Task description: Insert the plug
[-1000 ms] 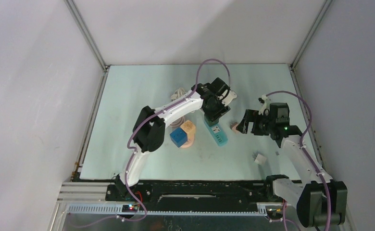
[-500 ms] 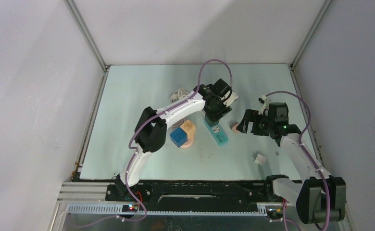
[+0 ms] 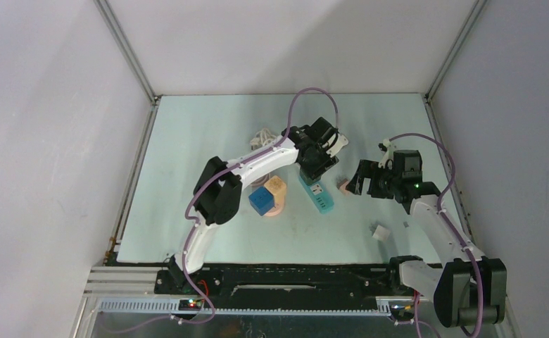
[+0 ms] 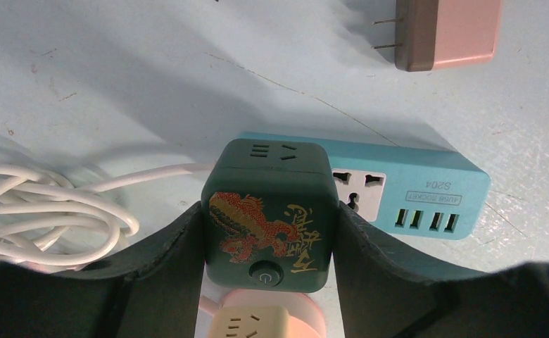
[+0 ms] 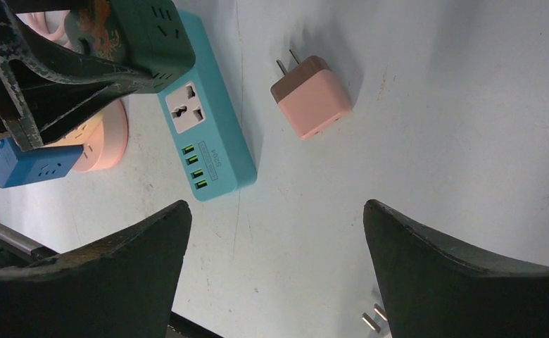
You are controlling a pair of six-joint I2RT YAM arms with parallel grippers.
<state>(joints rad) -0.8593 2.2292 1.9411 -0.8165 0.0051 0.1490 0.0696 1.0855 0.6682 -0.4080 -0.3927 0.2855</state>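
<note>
White cord (image 4: 46, 211) lay coiled on the counter (image 3: 187, 176) to the left of the left jaws. A blue socket cube (image 3: 260, 201) and a peach round socket (image 3: 277, 190) sat side by side, left of those jaws and nearer the arm bases. The left jaws were clamped on a dark green cube plug (image 4: 268, 218) printed with a red dragon, one finger pressed against each side. It hung over the far end of a teal power strip (image 4: 412, 193); whether its pins had gone in could not be told. Between the two sets of jaws a pink charger (image 5: 312, 95) lay flat, prongs bare. The right jaws stood wide apart and held nothing, just right of the charger. A small white plug (image 3: 380, 232) lay nearer the bases than the right jaws.
</note>
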